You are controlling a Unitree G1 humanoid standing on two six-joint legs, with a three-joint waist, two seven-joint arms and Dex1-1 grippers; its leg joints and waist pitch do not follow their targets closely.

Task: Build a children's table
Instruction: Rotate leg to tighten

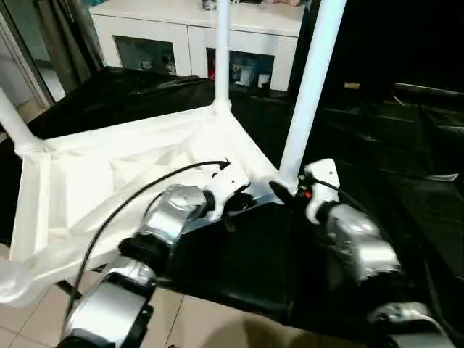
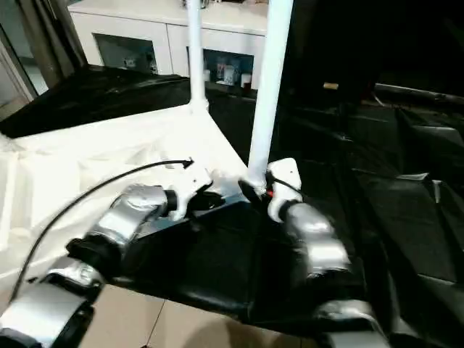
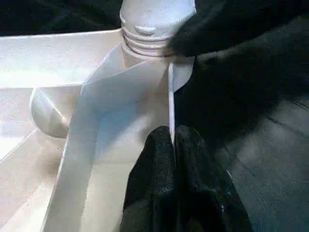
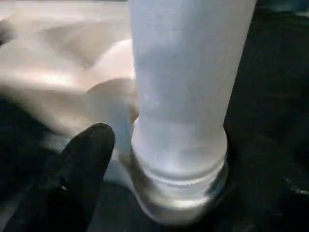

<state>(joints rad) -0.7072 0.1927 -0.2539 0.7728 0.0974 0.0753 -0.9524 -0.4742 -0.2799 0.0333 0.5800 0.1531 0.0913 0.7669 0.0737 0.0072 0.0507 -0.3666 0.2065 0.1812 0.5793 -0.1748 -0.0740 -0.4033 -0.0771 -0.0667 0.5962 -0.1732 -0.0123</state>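
Left eye view — black cloth (image 1: 377,188), white cabinet (image 1: 196,29) behind

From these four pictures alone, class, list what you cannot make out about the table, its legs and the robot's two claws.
- Near leg: its top runs off the upper edge in both eye views.
- Far leg: top likewise cut off.
- Leg at the left: mostly cut by the left edge of the left eye view.
- Right claw: one finger shows in its wrist view; the near leg hides any other.
- Tabletop: its near-left corner is partly cut by the left edge of the left eye view.
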